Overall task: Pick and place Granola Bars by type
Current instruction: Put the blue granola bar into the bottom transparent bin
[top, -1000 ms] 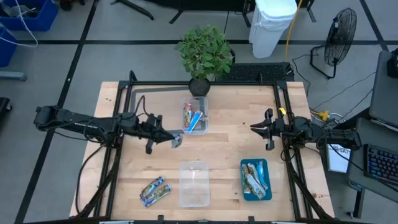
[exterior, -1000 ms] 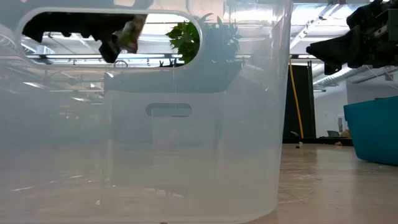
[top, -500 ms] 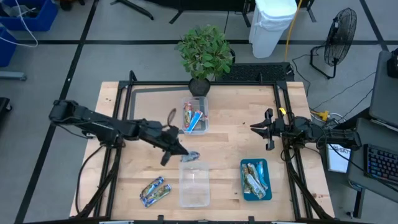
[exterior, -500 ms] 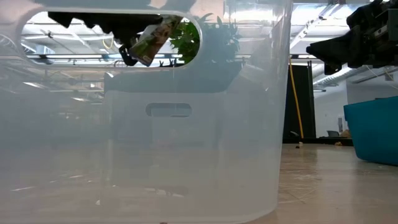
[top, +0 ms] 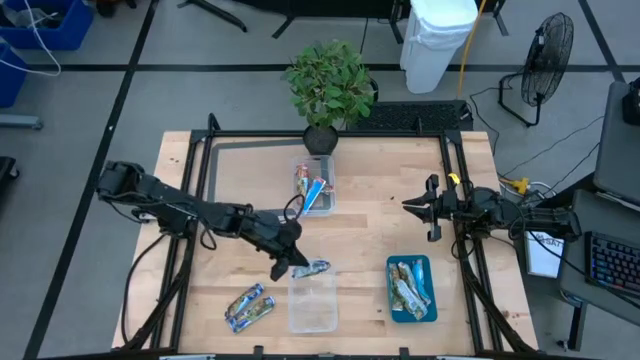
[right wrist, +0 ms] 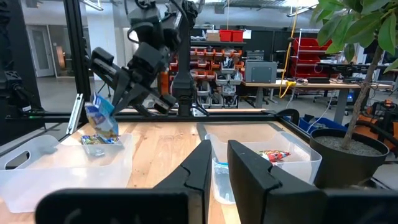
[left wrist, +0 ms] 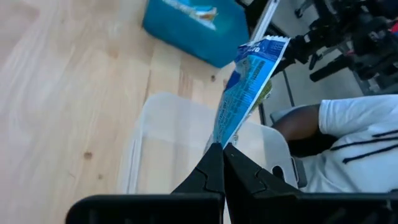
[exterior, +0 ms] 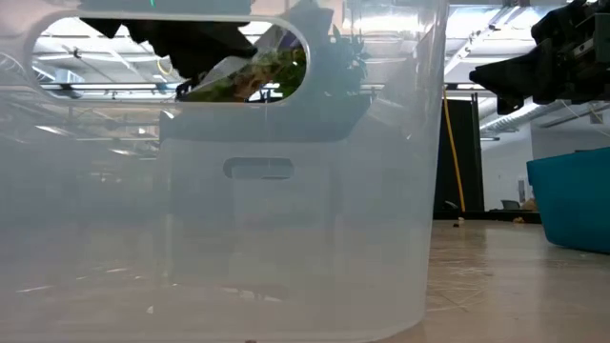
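Reaching across the tabletop (top: 370, 220), the left hand (top: 293, 262) has swung from beside the far tub (top: 315, 186) to the far rim of the empty clear tub (top: 312, 296) near the front edge, as the high view shows. Its fingers are pinched tight on one end of a blue-white bar (top: 311, 268), which now hangs over that tub. Two more bars (top: 249, 306) lie near the front left corner, and the teal tray (top: 411, 288) holds others toward the front right. The right hand (top: 419, 208) waits near the right edge, its fingers a little apart and holding nothing.

From the low view, the bar (exterior: 233, 80) shows through the tub's handle cutout, lower and flatter than a moment ago.

In the left wrist view, the closed fingertips (left wrist: 219, 163) grip the bar (left wrist: 246, 87) directly above the tub (left wrist: 155, 155).

The right wrist view shows the bar (right wrist: 101, 118) poised over the tub's rim. A release appears to be next.
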Available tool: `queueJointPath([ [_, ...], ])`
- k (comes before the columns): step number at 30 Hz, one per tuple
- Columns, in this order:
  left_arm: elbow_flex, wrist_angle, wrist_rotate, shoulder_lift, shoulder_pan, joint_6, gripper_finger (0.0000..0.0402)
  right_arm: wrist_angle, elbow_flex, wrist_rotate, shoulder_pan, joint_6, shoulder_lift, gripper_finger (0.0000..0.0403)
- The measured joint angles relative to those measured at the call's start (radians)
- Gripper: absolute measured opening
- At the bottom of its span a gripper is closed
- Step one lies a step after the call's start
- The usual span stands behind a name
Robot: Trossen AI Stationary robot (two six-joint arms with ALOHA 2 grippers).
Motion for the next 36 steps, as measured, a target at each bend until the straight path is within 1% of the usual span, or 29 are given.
queueJointPath([
  [6,0.000,-0.004,-0.001,0.035,-0.013,-0.064,0.0001,0.000,0.000,0.000,0.000,0.000,0.000,0.0043],
  [12,0.000,-0.042,-0.007,0.035,-0.020,-0.090,0.0001,0.000,0.000,0.000,0.000,0.000,0.000,0.0045],
  [18,0.000,-0.098,-0.020,0.035,-0.019,-0.082,0.0002,0.000,0.000,0.000,0.000,0.000,0.000,0.0044],
  [22,0.000,-0.092,-0.020,0.035,-0.019,-0.063,0.0008,0.000,0.000,0.000,0.000,0.000,0.000,0.0045],
  [27,0.000,-0.091,-0.018,0.035,-0.019,-0.040,0.0003,0.000,0.000,0.000,0.000,0.000,0.000,0.0043],
  [33,-0.001,-0.089,-0.012,0.035,-0.019,-0.037,0.0015,0.000,0.000,0.000,0.000,0.000,0.000,0.0045],
  [36,-0.001,-0.088,-0.012,0.035,-0.017,-0.035,0.0008,0.000,0.000,0.000,0.000,0.000,0.000,0.0043],
])
